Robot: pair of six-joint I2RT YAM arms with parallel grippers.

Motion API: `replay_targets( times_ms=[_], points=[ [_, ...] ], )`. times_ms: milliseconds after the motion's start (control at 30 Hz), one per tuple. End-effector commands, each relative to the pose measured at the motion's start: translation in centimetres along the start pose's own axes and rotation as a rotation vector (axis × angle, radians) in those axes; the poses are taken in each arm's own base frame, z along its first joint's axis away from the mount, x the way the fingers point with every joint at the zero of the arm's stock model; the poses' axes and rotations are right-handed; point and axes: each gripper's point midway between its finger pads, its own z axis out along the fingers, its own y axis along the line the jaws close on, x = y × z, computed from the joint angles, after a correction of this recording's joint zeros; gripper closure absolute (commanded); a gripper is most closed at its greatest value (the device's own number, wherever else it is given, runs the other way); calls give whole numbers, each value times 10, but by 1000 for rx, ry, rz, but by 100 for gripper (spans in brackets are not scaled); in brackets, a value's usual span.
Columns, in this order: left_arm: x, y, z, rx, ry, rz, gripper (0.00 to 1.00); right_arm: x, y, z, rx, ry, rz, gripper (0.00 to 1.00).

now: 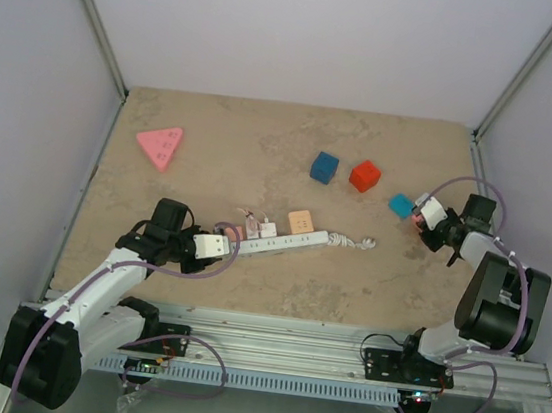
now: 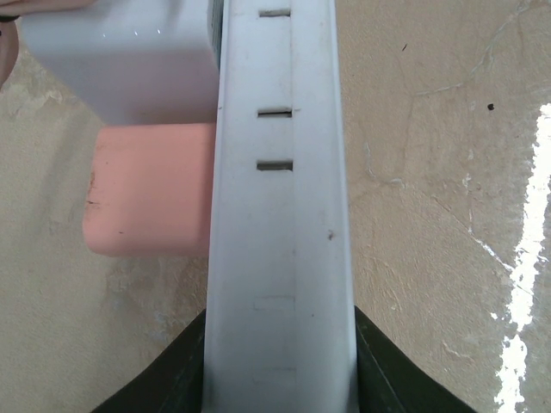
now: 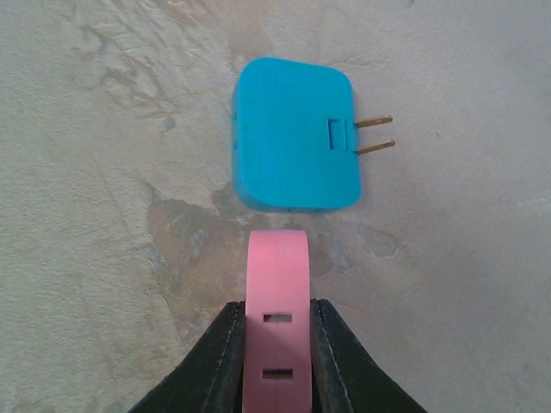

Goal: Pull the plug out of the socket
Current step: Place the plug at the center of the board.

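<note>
Item: socket point(image 1: 287, 242), mid-table, left gripper point(image 2: 280, 370) clamped on its left end; right gripper point(image 3: 277, 361), well right of socket, clamped on pink plug point(image 3: 277, 267) beside blue plug point(image 3: 293, 133); advise lowering flat before letting go, socket pinned.

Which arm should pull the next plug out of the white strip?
Probably the right. The left gripper is shut on the end of the socket strip, steadying it. The right gripper is away near the blue plug, shut on a pink plug, so it must drop that first.
</note>
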Motion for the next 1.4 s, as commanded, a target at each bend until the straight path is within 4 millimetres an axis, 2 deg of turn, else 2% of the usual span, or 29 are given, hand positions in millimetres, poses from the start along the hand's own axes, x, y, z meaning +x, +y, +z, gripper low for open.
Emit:
replay_targets(
  times_ms=[0, 167, 267, 333, 500, 633, 833, 1100, 1367],
  points=[
    [-15, 9, -6, -34, -64, 32, 100, 9, 19, 7, -80, -5, 20, 100],
    [-15, 10, -6, -38, -63, 31, 100, 8, 14, 5, -38, -6, -15, 99],
    [-14, 10, -6, -38, -62, 31, 100, 16, 15, 7, -16, 17, -40, 98],
    [-14, 9, -5, -36, -62, 30, 100, 21, 18, 9, -20, 32, -52, 91],
    [-15, 9, -6, -36, -64, 31, 100, 32, 20, 13, 4, 60, -88, 88],
    [-15, 9, -6, -36, -63, 31, 100, 38, 22, 14, 19, 77, -127, 81],
    [-15, 10, -6, -39, -65, 31, 100, 37, 25, 15, 9, 67, -147, 62],
    [-15, 9, -6, -35, -66, 31, 100, 21, 34, 3, -27, 5, -177, 47],
    [-17, 10, -7, -39, -70, 32, 100, -12, 39, -26, -78, -94, -191, 29]
  ],
)
